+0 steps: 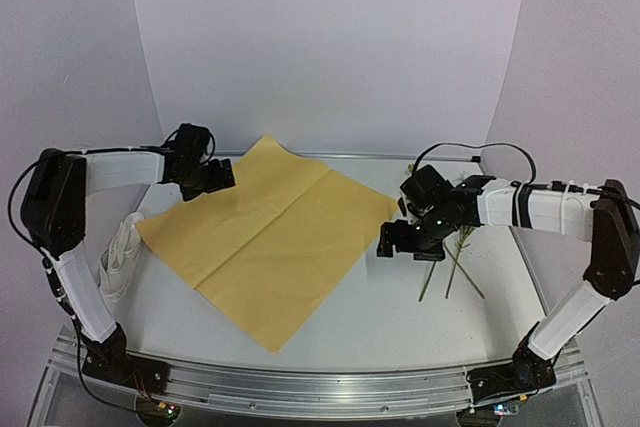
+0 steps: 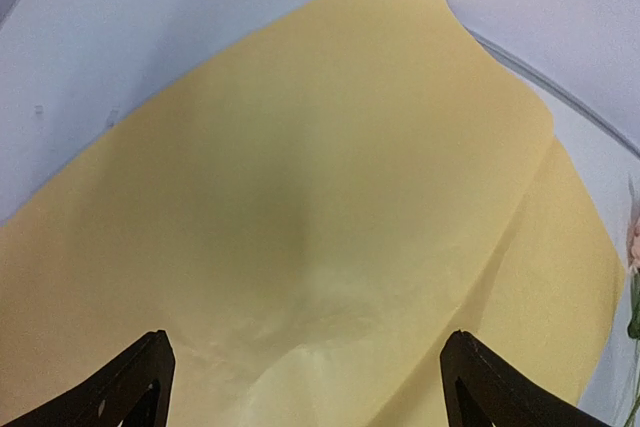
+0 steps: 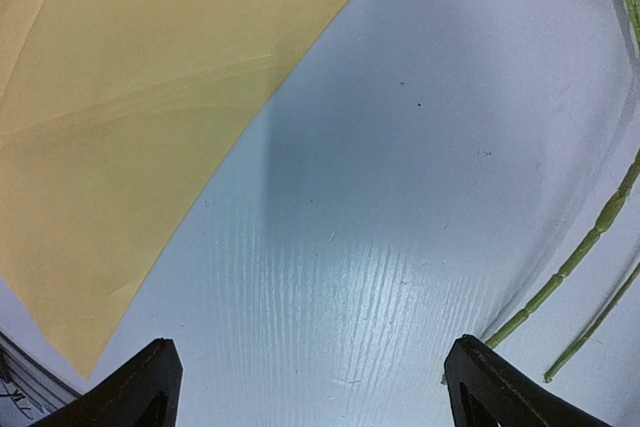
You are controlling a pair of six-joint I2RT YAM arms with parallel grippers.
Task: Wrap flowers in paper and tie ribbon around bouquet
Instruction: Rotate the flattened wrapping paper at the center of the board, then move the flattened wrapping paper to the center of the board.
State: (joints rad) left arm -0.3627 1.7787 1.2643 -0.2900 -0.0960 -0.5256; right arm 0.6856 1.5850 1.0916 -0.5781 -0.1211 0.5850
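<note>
White table [image 1: 400, 347] carries paper [image 1: 270, 237], flowers [image 3: 583, 243] and ribbon [image 1: 120, 257].

We find the paper [image 1: 270, 237] spread across the table's [image 1: 400, 342] middle, the ribbon [image 1: 120, 255] bunched just beside its left corner, and the flowers [image 1: 462, 240] right of it, their stems reaching toward the near edge.

Robotics lab test cell, not a home or shop: plain white tabletop [image 1: 330, 352], curved white backdrop [image 1: 330, 47], alu rail [image 1: 300, 387] along near edge w/ lit LEDs [image 1: 172, 409].
</note>
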